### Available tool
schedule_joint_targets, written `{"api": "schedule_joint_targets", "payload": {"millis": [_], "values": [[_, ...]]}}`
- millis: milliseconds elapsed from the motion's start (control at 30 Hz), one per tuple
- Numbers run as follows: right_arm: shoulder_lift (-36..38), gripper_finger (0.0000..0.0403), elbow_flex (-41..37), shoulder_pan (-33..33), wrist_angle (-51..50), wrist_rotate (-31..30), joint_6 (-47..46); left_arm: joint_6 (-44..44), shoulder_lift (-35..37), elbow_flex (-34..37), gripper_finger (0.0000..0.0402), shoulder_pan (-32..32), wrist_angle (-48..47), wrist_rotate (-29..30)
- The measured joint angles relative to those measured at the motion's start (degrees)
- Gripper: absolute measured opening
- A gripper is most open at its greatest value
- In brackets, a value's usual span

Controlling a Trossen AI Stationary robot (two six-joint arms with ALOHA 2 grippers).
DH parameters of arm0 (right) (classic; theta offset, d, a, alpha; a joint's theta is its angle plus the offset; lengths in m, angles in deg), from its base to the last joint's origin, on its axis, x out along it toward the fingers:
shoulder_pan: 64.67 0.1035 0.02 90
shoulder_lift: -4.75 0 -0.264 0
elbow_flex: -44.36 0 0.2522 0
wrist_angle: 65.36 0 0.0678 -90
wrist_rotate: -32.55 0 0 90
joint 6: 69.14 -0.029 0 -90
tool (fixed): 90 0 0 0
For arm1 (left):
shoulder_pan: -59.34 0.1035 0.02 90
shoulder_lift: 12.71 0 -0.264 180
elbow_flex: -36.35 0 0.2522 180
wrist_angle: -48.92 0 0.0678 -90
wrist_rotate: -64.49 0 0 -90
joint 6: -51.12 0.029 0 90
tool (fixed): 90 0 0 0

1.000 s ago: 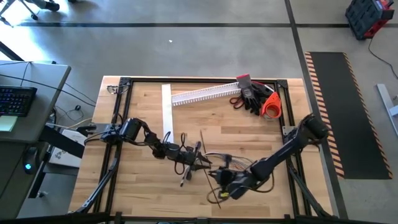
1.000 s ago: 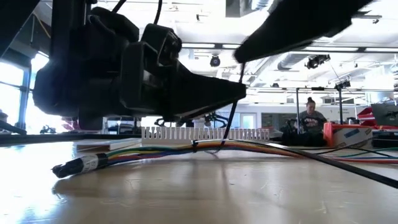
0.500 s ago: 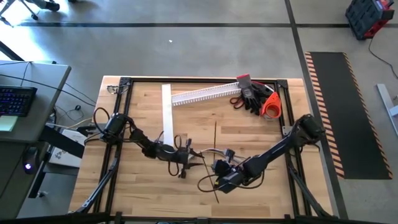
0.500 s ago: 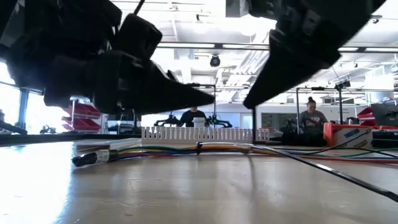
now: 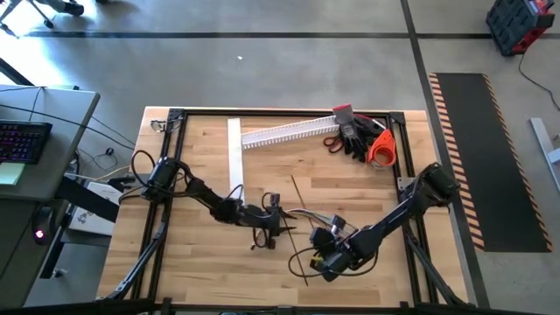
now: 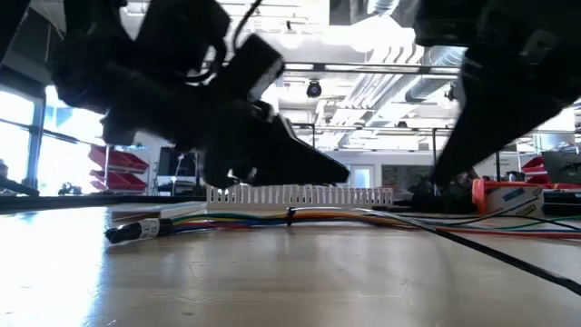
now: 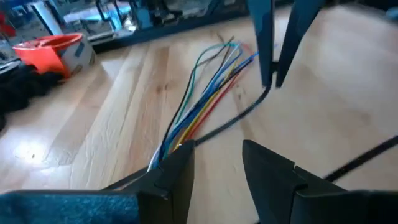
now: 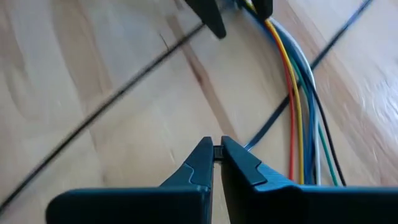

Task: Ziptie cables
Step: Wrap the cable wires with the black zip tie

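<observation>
meanwhile both grippers above cables (image 5: 302, 216)

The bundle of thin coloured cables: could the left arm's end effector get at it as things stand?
Probably yes: the left end effector hangs open right above the bundle of thin coloured cables, nothing between; only a thin black ziptie crosses them.

Overhead, my table (image 5: 201, 262) is evenly lit, shadows soft. At table height, ceiling lights (image 6: 363, 36) and the windows (image 6: 18, 136) glare, leaving my arms silhouetted. Both wrist pictures show motion blur, foreground fingers fairly sharp.
</observation>
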Motion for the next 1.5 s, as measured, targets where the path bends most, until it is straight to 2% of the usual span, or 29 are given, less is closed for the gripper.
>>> {"api": "schedule_joint_targets", "payload": {"millis": [233, 533, 700, 833, 900, 1000, 1167, 1500], "values": [[0.04, 0.0000, 0.00, 3.13, -4.06, 0.04, -8.06, 2.62, -0.02, -6.48, 0.0123, 1.43, -13.55, 3.19], [0.53, 0.0000, 0.00, 7.00, -5.34, 0.25, -14.76, 1.47, -0.09, -7.93, 0.0140, 3.18, -20.86, 3.23], [1.50, 0.0000, 0.00, 8.49, -5.47, -3.05, -15.91, -2.75, -0.05, -8.04, 0.0140, 3.42, -24.88, 3.05], [3.62, 0.0000, 0.00, 8.34, -4.96, -5.33, -17.68, -6.35, 0.04, -8.06, 0.0140, 3.21, -26.00, 0.26], [4.44, 0.0000, 0.00, 8.09, -3.86, -8.30, -18.59, -8.43, 0.04, -8.06, 0.0138, 2.56, -26.22, -0.14], [4.63, 0.0000, 0.00, 6.97, -1.00, -10.65, -17.85, -10.17, 0.04, -8.04, 0.0126, 1.43, -26.29, -0.52], [4.19, 0.0000, -0.04, 4.38, 1.99, -9.35, -15.93, -10.71, 0.04, -8.04, 0.0096, -0.11, -26.59, -0.74], [4.15, 0.0000, -0.07, 3.83, -8.41, -4.43, -19.11, -11.55, 0.00, -8.00, 0.0033, -2.27, -26.86, 2.40]]}}
